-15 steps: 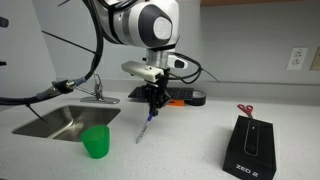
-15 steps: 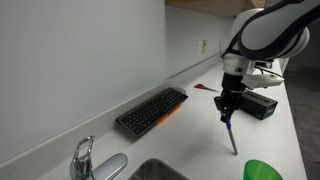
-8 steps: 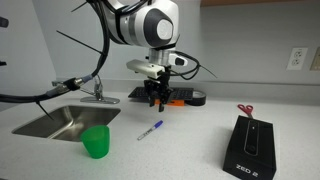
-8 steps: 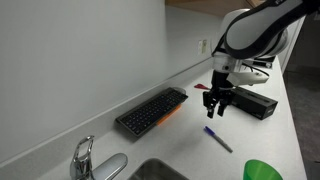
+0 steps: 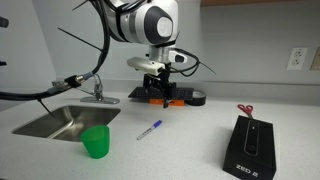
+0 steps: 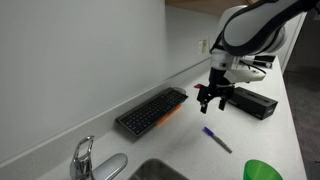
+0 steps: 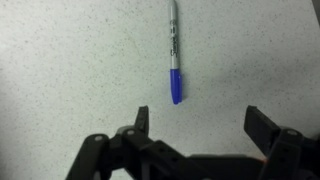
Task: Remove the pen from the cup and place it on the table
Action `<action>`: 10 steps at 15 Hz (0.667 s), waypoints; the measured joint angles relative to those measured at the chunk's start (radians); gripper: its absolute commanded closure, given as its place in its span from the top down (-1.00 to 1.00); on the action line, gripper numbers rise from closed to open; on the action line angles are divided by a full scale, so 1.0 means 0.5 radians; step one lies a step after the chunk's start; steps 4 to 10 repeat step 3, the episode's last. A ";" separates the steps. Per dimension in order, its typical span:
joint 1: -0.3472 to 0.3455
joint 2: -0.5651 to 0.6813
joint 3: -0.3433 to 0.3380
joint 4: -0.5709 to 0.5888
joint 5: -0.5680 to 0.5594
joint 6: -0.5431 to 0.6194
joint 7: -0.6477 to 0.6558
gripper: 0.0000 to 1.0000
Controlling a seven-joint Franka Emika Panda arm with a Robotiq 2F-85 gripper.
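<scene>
The pen (image 5: 150, 129) lies flat on the table (image 5: 200, 140), to the right of the green cup (image 5: 95, 141). In the wrist view the pen (image 7: 173, 50) shows a blue cap near my fingers and a whitish barrel pointing away. My gripper (image 5: 157, 98) hangs open above the table, behind the pen, with nothing between its fingers. In the wrist view the gripper (image 7: 205, 122) has its jaws wide apart, the pen lying just beyond them. The pen (image 6: 217, 139) and the cup's rim (image 6: 263, 170) also show under the gripper (image 6: 212, 100) in an exterior view.
A steel sink (image 5: 62, 122) with a faucet (image 5: 98, 90) sits left of the cup. A keyboard (image 6: 152, 111) lies along the wall. A black box (image 5: 250, 146) and red-handled scissors (image 5: 245, 110) are on the right. A tape roll (image 5: 197, 98) stands behind the gripper.
My gripper opened and let go of the pen, which dropped from hanging upright to lying flat on the table. The gripper has risen away from it.
</scene>
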 measured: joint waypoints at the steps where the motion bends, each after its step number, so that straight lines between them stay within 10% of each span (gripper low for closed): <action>1: 0.000 0.000 0.001 0.003 0.000 -0.001 0.000 1.00; 10: 0.000 0.000 0.003 0.009 0.000 -0.002 0.000 1.00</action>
